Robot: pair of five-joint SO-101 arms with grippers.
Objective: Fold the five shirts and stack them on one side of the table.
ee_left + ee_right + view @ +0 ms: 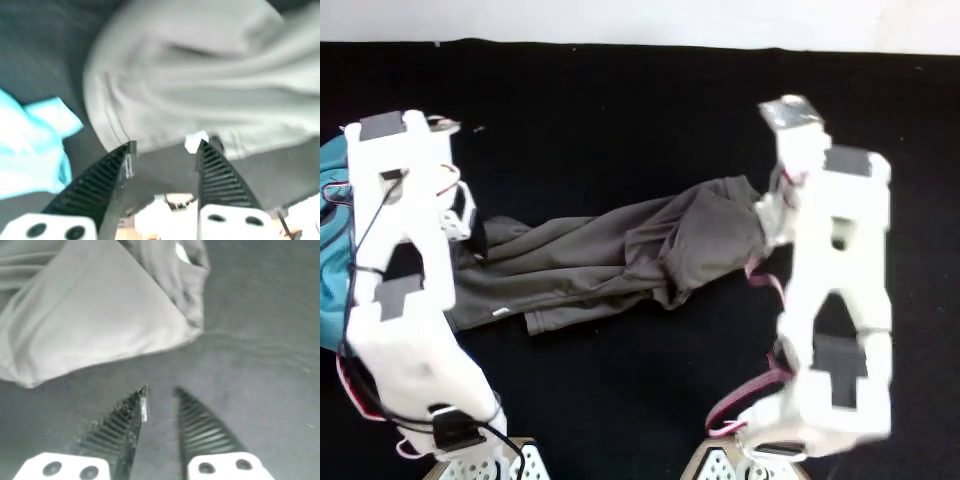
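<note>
Overhead, the grey shirt point(620, 262) is lying crumpled between the arms. From the left wrist, the left gripper point(166, 145), fingers apart, is hanging seemingly over its hem, with the teal shirt point(30, 140) near. From the right wrist, the right gripper point(160, 389), fingers slightly apart, is hovering beside a corner; pinching only one layer is risking bunching.

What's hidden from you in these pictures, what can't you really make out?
- Teal shirt: high view, mostly behind the left arm and cut by the picture's edge; one garment or several, unclear.
- Grey shirt: high view, its ends lie behind the left arm and the right arm.
</note>
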